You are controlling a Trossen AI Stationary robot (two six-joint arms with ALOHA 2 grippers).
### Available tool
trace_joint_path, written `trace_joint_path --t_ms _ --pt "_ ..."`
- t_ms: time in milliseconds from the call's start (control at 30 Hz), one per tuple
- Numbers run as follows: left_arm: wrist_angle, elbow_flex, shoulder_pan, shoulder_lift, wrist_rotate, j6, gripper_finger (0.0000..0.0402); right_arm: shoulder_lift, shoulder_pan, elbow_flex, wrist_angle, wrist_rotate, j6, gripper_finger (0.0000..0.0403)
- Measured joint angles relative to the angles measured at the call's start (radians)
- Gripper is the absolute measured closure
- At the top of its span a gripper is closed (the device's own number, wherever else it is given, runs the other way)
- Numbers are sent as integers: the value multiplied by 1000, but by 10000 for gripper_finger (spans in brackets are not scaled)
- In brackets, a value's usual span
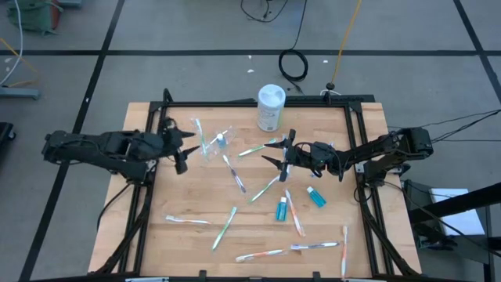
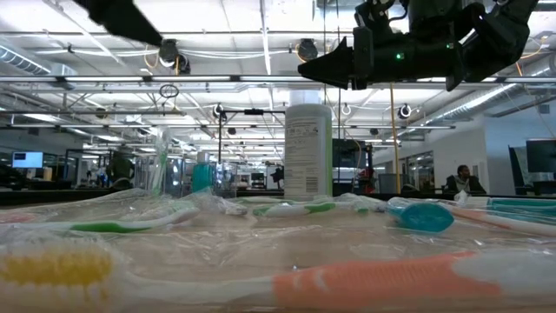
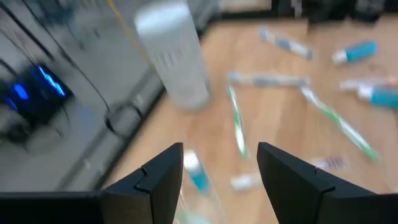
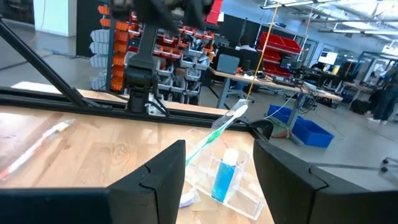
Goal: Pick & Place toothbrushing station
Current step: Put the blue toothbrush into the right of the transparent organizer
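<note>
The job looks like it has only just begun. The clear cup [image 1: 213, 146] sits near the back left of the wooden table [image 1: 180, 200], and it seems to hold one small teal tube [image 4: 225, 174] and one green toothbrush [image 4: 217, 132] that leans out over its edge. Almost everything else lies loose on the wood. Two more teal tubes [image 1: 282, 208] lie toward the right side of the table, one just beside the other. Many toothbrushes are spread about, such as a green one [image 1: 225, 227] near the front and an orange one [image 1: 259, 254] at the front edge. A tall white canister [image 1: 271, 107] stands at the back and is not part of the set. The left gripper [image 1: 185, 147] hangs just to the left of the cup with its two fingers apart, and it holds nothing. The right gripper [image 1: 279, 155] hangs over the middle of the table, near a green brush [image 1: 264, 189], and its fingers are partly open and empty too. So most of the brushes and two tubes probably have to be picked up and put in the cup, one at a time.
</note>
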Motion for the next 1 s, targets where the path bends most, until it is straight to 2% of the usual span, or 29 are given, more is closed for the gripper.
trace_joint_path --t_ms 167,367,533,1000 --pt "-103 -25 0 30 80 -99 190 0 -35 0 -53 0 154 222" --pt "-96 -39 1 54 72 -88 190 -12 -114 0 -238 0 279 222" --pt "-75 -39 2 58 70 -85 190 -31 -190 -1 -443 0 464 222" --pt "-51 -40 2 60 69 -86 190 -32 -327 0 -760 32 612 222"
